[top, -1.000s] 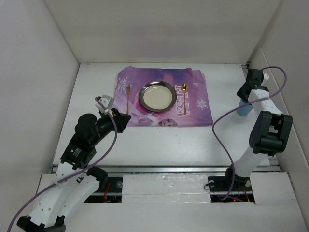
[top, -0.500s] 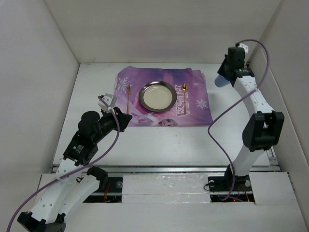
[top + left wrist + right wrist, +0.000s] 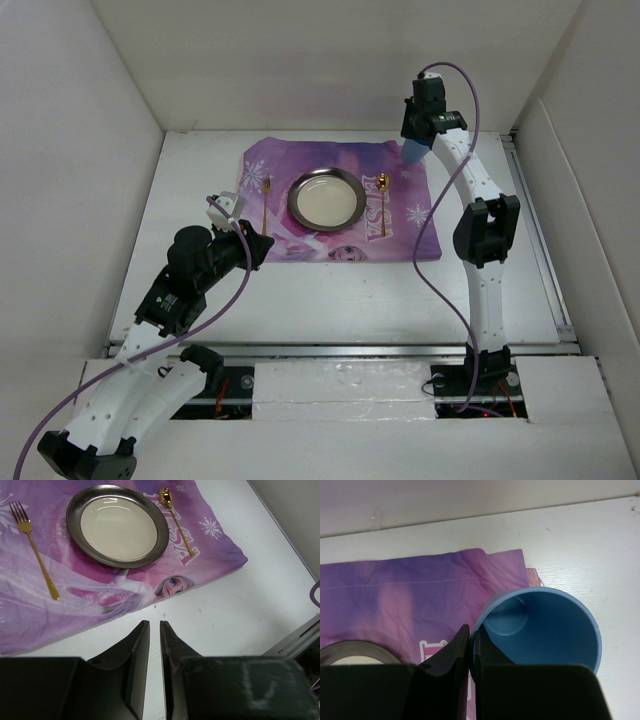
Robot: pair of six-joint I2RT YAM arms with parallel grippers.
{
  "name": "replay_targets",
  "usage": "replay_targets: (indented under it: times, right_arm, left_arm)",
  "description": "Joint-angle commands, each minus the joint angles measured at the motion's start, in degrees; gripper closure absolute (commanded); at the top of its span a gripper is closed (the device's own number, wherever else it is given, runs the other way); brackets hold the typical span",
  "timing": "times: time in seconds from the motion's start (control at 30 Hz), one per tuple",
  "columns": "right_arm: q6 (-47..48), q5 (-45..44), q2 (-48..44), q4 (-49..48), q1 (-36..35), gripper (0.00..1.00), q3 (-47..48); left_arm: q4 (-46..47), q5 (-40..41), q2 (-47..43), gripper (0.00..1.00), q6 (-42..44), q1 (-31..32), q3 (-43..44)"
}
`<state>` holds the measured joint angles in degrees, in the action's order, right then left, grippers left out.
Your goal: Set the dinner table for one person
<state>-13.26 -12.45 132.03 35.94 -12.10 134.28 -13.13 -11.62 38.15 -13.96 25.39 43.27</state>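
White walls enclose the dinner table [image 3: 330, 290], a plain, flat white top that carries the placemat [image 3: 400, 235], a soft purple printed cloth slightly rumpled at its edges. At the mat's centre we note a round metal-rimmed plate [image 3: 326, 198], on its left part a slim gold fork [image 3: 264, 205], and right of centre a gold spoon [image 3: 383, 195]. The right gripper [image 3: 471, 630] pinches the rim of a smooth blue cup [image 3: 545, 625] at the mat's far right corner. The left gripper [image 3: 150, 630], off the near edge, is closed to a thin slit and empty.
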Motion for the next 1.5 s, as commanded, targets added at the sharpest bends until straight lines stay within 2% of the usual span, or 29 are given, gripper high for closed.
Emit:
replay_targets:
  times: [0.0, 0.4, 0.93, 1.23, 1.3, 1.33, 1.43, 1.47]
  right_arm:
    - [2.4, 1.8, 2.3, 3.3, -0.2, 1.0, 8.4]
    - [2.4, 5.5, 6.3, 1.7, -0.2, 1.0, 8.5]
    - [5.3, 1.3, 10.6, 2.6, -1.4, 1.0, 10.3]
    - [6.2, -0.7, 11.8, 2.1, -1.4, 0.94, 12.8]
    - [6.5, -1.1, 12.1, 1.6, -1.4, 0.85, 12.1]
    - [6.5, -1.3, 12.2, 1.4, -1.4, 0.85, 12.1]
    - [6.4, -1.6, 12.4, 1.5, -2.0, 0.72, 11.8]
    - [6.3, -1.5, 12.3, 1.3, -2.0, 0.64, 11.4]
  left_arm:
    - [1.5, 0.6, 0.1, 0.88, 0.7, -0.3, 1.7]
    - [1.6, 0.8, 0.5, 0.88, 0.8, -0.3, 1.7]
    - [1.7, 1.0, 1.0, 0.88, 0.8, -0.3, 1.8]
    - [1.4, 1.0, 1.6, 0.88, 0.8, -0.3, 1.9]
    - [1.7, 1.2, 1.4, 0.88, 0.7, -0.3, 1.8]
    - [1.5, 1.2, 1.4, 0.88, 0.7, -0.3, 1.8]
    - [1.5, 1.1, 1.7, 0.88, 0.8, -0.3, 2.0]
    - [1.4, 1.2, 1.7, 0.88, 0.8, -0.3, 2.0]
